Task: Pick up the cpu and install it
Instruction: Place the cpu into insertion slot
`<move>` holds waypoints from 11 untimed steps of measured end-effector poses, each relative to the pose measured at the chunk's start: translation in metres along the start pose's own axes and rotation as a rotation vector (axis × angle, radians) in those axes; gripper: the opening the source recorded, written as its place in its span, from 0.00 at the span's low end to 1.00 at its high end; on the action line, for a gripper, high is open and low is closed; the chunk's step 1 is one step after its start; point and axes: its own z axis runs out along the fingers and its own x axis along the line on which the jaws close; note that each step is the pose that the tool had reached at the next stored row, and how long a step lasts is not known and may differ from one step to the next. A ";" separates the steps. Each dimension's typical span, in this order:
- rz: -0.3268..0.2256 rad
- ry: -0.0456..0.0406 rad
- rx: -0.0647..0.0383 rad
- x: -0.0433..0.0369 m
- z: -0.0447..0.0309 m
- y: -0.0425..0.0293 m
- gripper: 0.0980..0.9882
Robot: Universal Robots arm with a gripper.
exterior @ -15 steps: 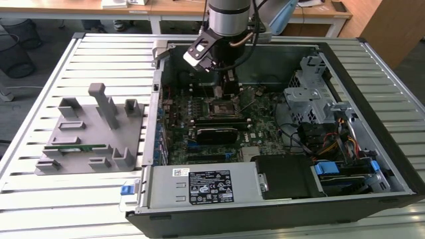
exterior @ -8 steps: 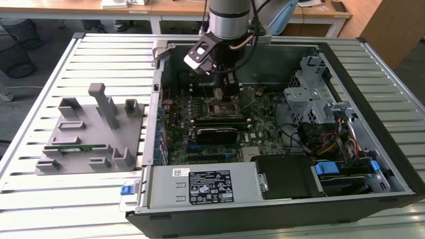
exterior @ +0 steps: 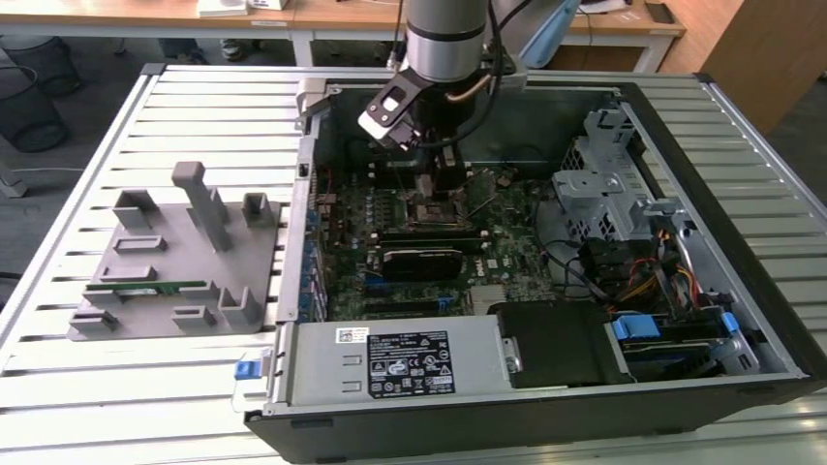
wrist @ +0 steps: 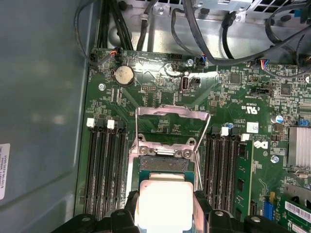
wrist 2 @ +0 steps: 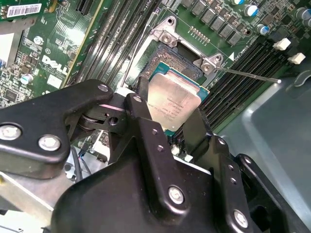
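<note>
Second wrist view puts you right behind the gripper (wrist 2: 170, 119): its two black fingers (wrist 2: 141, 114) are clamped on opposite edges of the cpu (wrist 2: 177, 97), whose silvery top faces up. The chip sits partly over the open socket (wrist 2: 164, 60), with a strip of the socket bed uncovered beyond its far edge; whether it touches the bed I cannot tell. A thin metal lever (wrist 2: 248, 75) sticks out beside the socket. In the first wrist view the cpu (wrist: 163, 204) glares white between the fingers (wrist: 201, 211), just short of the socket (wrist: 163, 164), whose load plate (wrist: 172, 124) is flipped up and back, and black memory slots (wrist: 104, 165) run along either side. From the exterior view the arm reaches down into the open computer case (exterior: 762, 320), gripper (exterior: 437, 184) low over the green motherboard (exterior: 498, 247). On the exterior view's left, a gray fixture (exterior: 181, 262) rests on the slatted table (exterior: 77, 387), right beside the case.
</note>
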 end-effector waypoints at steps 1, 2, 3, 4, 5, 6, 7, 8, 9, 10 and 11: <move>0.000 -0.0001 0.000 0.0000 0.0003 0.0000 0.48; 0.000 0.0001 0.000 0.0000 0.0007 0.0000 0.48; 0.000 0.0001 0.000 0.0000 0.0013 -0.0001 0.48; 0.000 0.0001 0.000 0.0001 0.0021 -0.0001 0.48; 0.000 0.0000 0.000 0.0001 0.0029 -0.0001 0.48; 0.000 0.0000 0.000 0.0001 0.0035 -0.0001 0.48; 0.000 0.0000 0.000 0.0001 0.0042 -0.0002 0.48; 0.000 0.0000 0.000 0.0001 0.0051 -0.0002 0.48; 0.000 0.0000 0.000 0.0001 0.0059 -0.0003 0.48; 0.000 0.0001 0.000 0.0001 0.0066 -0.0003 0.48; 0.000 0.0001 0.000 0.0001 0.0073 -0.0004 0.48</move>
